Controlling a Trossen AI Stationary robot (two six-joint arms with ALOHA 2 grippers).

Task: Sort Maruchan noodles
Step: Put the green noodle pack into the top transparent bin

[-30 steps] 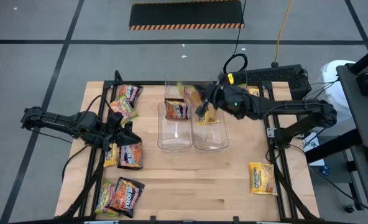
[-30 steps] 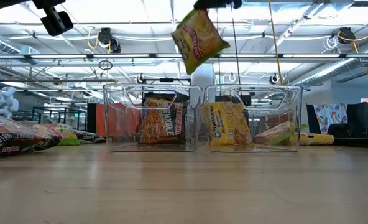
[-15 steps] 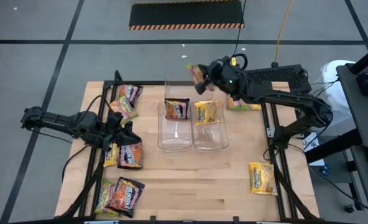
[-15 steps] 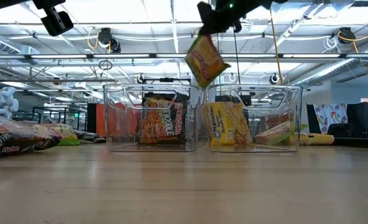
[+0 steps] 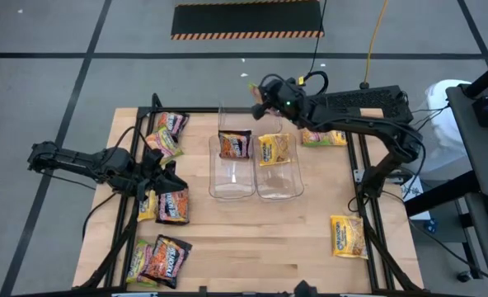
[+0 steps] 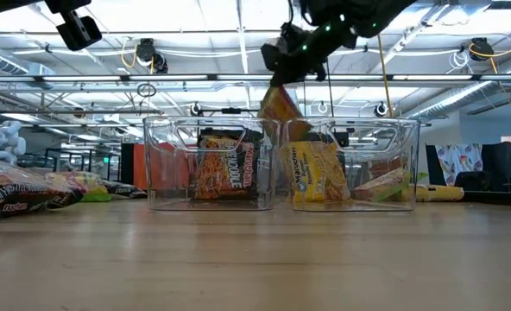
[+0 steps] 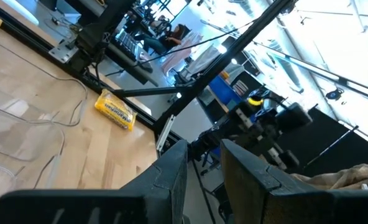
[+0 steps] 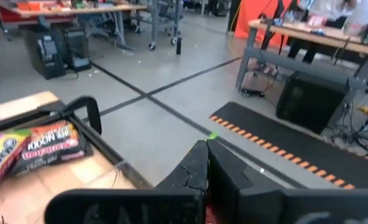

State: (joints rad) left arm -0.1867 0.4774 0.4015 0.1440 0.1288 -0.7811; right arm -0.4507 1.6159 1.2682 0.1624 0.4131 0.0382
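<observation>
My right gripper (image 5: 259,91) hangs above the table's far edge, behind the two clear bins, shut on a yellow-orange Maruchan noodle packet (image 6: 281,108). The left bin (image 5: 231,183) has a dark brown packet (image 5: 235,145) in it. The right bin (image 5: 280,183) has a yellow one (image 5: 274,149). More packets lie at the table's left (image 5: 171,206), near left (image 5: 160,257), far left (image 5: 168,124), far right (image 5: 322,138) and near right (image 5: 348,237). My left gripper (image 5: 163,169) waits open and level over the left packets, holding nothing. My right gripper pinches the packet by its upper end (image 6: 275,89) between its two shut fingers, which come nearly level from the table's right side. The packet hangs tilted below the fingers, clear of the table. In the low view its lower end shows behind the bins' rims.
The bins stand side by side at the table's middle far part. Black frame rails run along the table's left (image 5: 137,177) and right (image 5: 361,177) sides. Bare wood lies in front of the bins (image 5: 260,247).
My right gripper has swung from above the right bin toward the table's far edge and a little left. It has come down, and it stays shut on the packet. The packet has sunk from high above the bins to rim height behind them.
</observation>
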